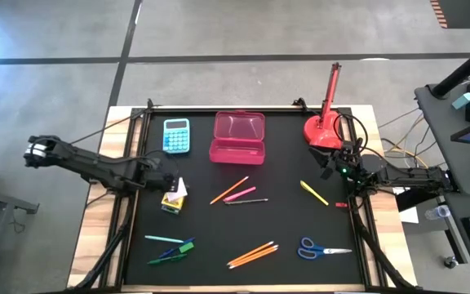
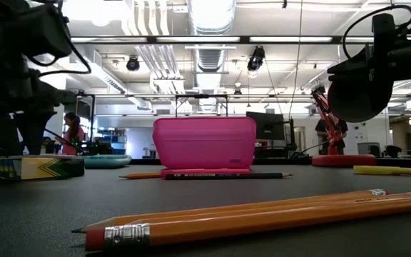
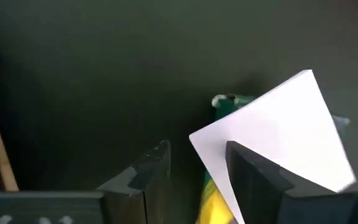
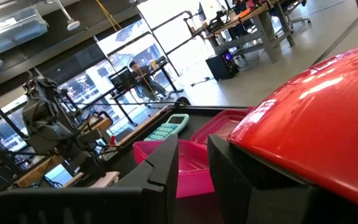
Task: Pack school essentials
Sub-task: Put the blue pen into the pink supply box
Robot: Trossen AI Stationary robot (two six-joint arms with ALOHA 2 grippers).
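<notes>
The white-and-yellow pack [image 1: 174, 197] lies on the black mat near the table's left side. My left gripper [image 1: 168, 181] hangs open right above it. In the left wrist view the pack's white flap [image 3: 272, 134] and yellow side [image 3: 213, 199] show between and behind my left gripper's [image 3: 194, 152] fingers. Orange pencils [image 1: 251, 255], blue-handled scissors [image 1: 323, 248], a yellow pencil [image 1: 314, 193], pink and orange pencils [image 1: 235, 189] and teal, green and blue pens [image 1: 170, 247] lie loose on the mat. My right gripper [image 1: 330, 163] waits, open, at the table's right edge. My left gripper comes at the pack from above, pointing down, with one finger [image 3: 253, 174] in front of the white flap [image 3: 291, 118] and the other finger over bare mat. Whether the finger touches the flap I cannot tell. The pack lies flat on the mat.
A light-blue calculator [image 1: 176, 135] and a translucent pink case [image 1: 237, 137] stand near the far edge. A red lamp-like stand [image 1: 325, 122] sits at the far right, close beside my right gripper [image 4: 191, 149]. Bare mat lies in the middle between the pencils.
</notes>
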